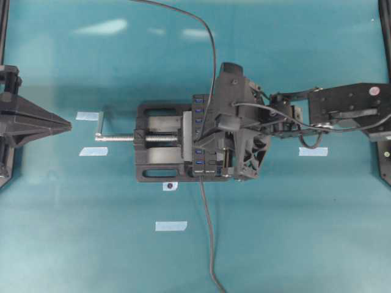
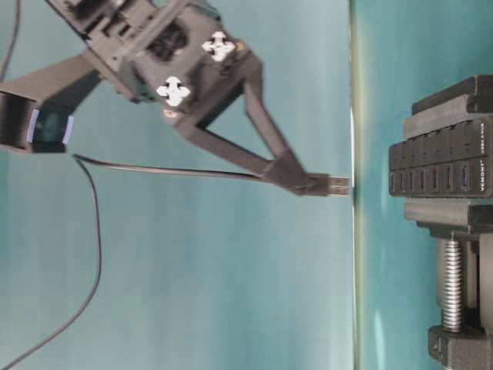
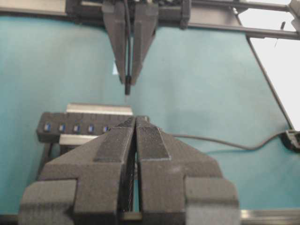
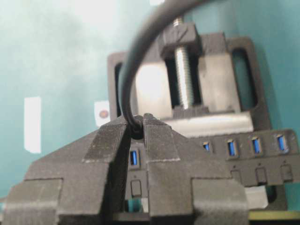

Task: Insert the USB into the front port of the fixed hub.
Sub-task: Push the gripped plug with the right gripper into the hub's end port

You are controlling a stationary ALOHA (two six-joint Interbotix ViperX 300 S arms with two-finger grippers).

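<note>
right gripper (image 2: 308, 183) pinches the usb (image 2: 337, 184) just above the fixed hub (image 2: 439, 166), plug aimed at its ports so we can line it up, while our left gripper (image 3: 136, 129) stays pressed together, held high and well away from the hub.

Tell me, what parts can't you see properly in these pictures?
- Plug tip: in the right wrist view the gripper fingers cover it; only the cable shows.
- Hub: from overhead, the right arm covers much of its port row.
- Hub's far ports: the left gripper blocks them in the left wrist view.
- Vise: cut off by the table-level view's right edge.
- Whether the plug lines up with a port: no view settles it.
</note>
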